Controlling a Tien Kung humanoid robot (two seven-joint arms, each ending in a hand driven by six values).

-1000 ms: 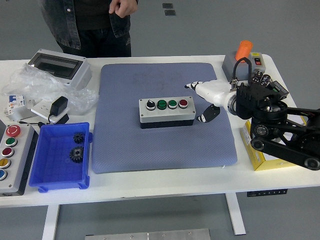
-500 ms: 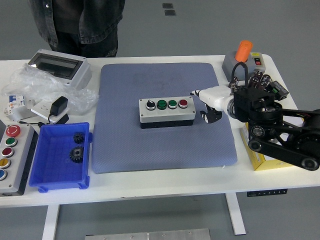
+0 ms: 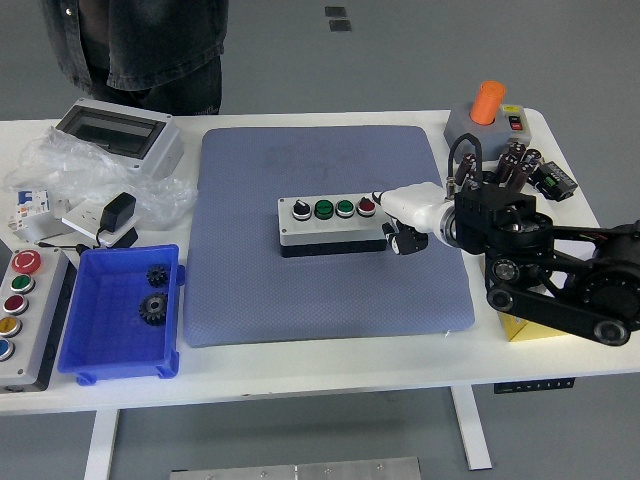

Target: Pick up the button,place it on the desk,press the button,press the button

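A grey button box [image 3: 333,225] with a black base lies in the middle of the blue mat [image 3: 330,280]. Its top carries a black selector knob, two green buttons and a red button [image 3: 366,207] at the right end. My right hand [image 3: 400,212] comes in from the right, its white index finger stretched out with the tip at the red button. The other fingers are curled below, beside the box's right end. The hand holds nothing. The left arm is out of view.
A blue bin [image 3: 120,315] with two black gears and a grey panel of coloured buttons [image 3: 18,315] sit at the left. A grey enclosure [image 3: 118,133] and plastic wrap lie far left. An orange joystick box [image 3: 485,115] stands far right. A person [image 3: 140,45] stands beyond the table.
My right hand has moved left toward the button box, bringing the index fingertip to the red button. The person at the far side has stepped to the left.
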